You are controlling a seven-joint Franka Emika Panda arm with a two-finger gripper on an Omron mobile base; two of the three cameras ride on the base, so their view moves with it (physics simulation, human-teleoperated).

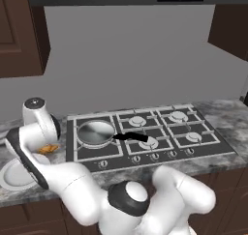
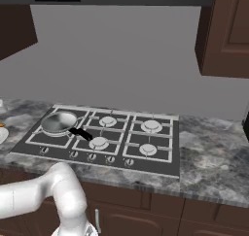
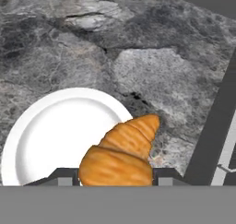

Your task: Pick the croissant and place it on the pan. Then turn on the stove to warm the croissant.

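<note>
Gripping the croissant [image 3: 120, 156] between its two tips, the tool [image 3: 115, 176] hangs above the grey stone tabletop [image 3: 161, 71]. White plate [image 3: 50, 135] lies under and beside the croissant. Stove [image 3: 216, 140] edge sits off to one side. From the left base view the pan [image 1: 96, 133] rests on a stove burner, well apart from the tool, handle pointing toward the middle burners.

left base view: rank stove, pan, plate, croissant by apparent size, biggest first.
1. stove
2. pan, counting its black handle
3. plate, partly hidden by the arm, so its rank against the pan is unsure
4. croissant, clearly smallest
</note>
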